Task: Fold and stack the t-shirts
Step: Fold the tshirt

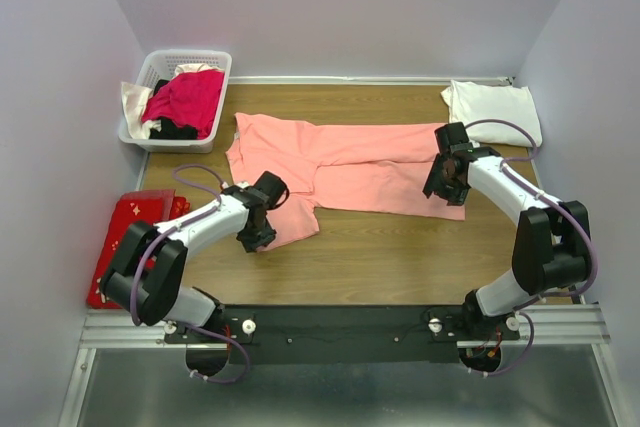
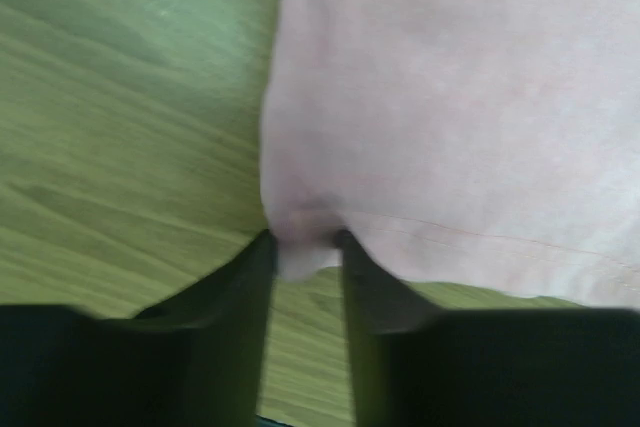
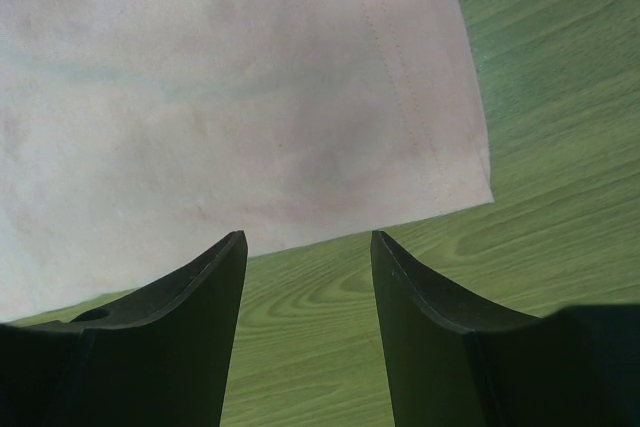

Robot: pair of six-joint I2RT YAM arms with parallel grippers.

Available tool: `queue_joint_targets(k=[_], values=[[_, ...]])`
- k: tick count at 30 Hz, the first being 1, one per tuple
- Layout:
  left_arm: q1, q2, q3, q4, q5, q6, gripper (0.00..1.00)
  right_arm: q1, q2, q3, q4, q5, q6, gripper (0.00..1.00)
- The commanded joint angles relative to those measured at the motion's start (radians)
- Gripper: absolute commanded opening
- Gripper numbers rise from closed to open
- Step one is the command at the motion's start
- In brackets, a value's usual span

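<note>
the pink t-shirt [image 1: 350,162] lies spread in the middle of the tabletop [image 1: 380,257]; the white t-shirt [image 1: 492,109] sits folded at the far right. the cloth could slip out in a lift, because the left pincer [image 2: 305,239] pinches just a tiny bit of the near left corner. the right pincer [image 3: 308,237] is spread wide by the near right edge, holding nothing.
</note>
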Motion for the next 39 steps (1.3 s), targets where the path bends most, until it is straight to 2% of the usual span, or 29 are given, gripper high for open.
queue_joint_targets(k=[1, 2, 3, 6, 11, 21, 31, 39], values=[[-0.005, 0.031, -0.003, 0.037, -0.012, 0.014, 0.3, -0.009, -0.014, 0.016, 0.003, 0.006, -0.003, 0.61], [-0.005, 0.031, -0.004, 0.039, -0.011, 0.019, 0.25, -0.01, -0.017, 0.016, 0.003, 0.006, -0.003, 0.61], [-0.004, 0.031, -0.004, 0.04, -0.012, 0.02, 0.15, -0.013, -0.019, 0.013, 0.003, 0.006, -0.003, 0.61], [-0.005, 0.034, 0.003, 0.028, -0.018, 0.023, 0.0, -0.016, -0.028, 0.009, 0.003, 0.012, -0.003, 0.61], [-0.005, 0.005, 0.066, -0.036, -0.069, 0.02, 0.0, -0.026, -0.036, -0.006, -0.022, 0.066, 0.005, 0.61], [-0.005, -0.069, 0.241, -0.219, -0.193, 0.017, 0.0, -0.139, -0.028, -0.064, -0.053, 0.092, 0.015, 0.61], [-0.005, -0.066, 0.258, -0.201, -0.189, 0.065, 0.0, -0.159, -0.004, -0.138, -0.019, 0.054, 0.048, 0.61], [-0.005, -0.054, 0.25, -0.179, -0.183, 0.094, 0.0, -0.161, 0.099, -0.103, 0.05, 0.1, 0.034, 0.59]])
